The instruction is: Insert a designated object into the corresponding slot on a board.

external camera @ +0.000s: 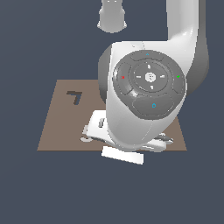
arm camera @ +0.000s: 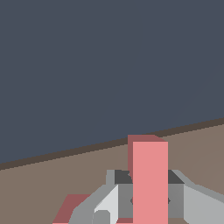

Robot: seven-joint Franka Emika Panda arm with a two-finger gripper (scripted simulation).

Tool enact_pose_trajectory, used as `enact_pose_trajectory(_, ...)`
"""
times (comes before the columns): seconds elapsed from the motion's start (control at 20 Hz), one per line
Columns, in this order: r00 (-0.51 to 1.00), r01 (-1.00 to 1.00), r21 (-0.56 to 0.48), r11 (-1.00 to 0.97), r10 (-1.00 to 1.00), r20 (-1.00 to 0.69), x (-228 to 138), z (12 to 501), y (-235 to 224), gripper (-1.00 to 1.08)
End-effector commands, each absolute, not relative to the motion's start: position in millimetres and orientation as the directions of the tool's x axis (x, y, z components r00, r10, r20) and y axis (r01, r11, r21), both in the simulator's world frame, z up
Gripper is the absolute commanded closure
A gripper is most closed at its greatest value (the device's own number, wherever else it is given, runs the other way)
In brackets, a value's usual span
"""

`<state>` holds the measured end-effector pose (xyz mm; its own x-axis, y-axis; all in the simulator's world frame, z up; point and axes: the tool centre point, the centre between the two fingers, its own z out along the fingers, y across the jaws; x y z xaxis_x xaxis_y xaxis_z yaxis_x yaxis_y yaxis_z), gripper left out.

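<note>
In the wrist view, the salmon-pink L-shaped block (arm camera: 150, 175) stands between my gripper's (arm camera: 150, 202) two grey fingers (arm camera: 124, 197), which are closed against its sides. Another pink part (arm camera: 70, 208) shows beside the fingers; I cannot tell whether it is the block's other arm. Below lies the brown board (arm camera: 197, 148), near its edge. In the exterior view the board (external camera: 57, 127) lies flat, with the small dark L-shaped slot (external camera: 75, 97) near its far corner on the exterior view's left. My arm hangs over the board's middle and hides the fingertips and the block there.
The arm's white wrist and hand (external camera: 131, 109) cover most of the board in the exterior view, hiding any other shapes and cutouts. The robot's base (external camera: 112, 19) stands behind the board. Dark grey floor surrounds the board.
</note>
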<state>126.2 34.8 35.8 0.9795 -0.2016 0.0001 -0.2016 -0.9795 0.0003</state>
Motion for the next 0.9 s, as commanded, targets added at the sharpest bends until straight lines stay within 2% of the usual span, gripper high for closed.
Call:
enact_pose_trajectory(0.0,0.957,-0.289,0.000,-0.957,-0.289,0.001,125.3,36.5,16.8,1.08)
enact_pose_trajectory(0.45,0.811,-0.585,0.000,-0.811,-0.585,0.001,105.8,37.7,-47.8,1.08)
enact_pose_trajectory(0.85,0.575,-0.818,0.000,-0.575,-0.818,0.001,65.1,38.8,-102.8,1.08)
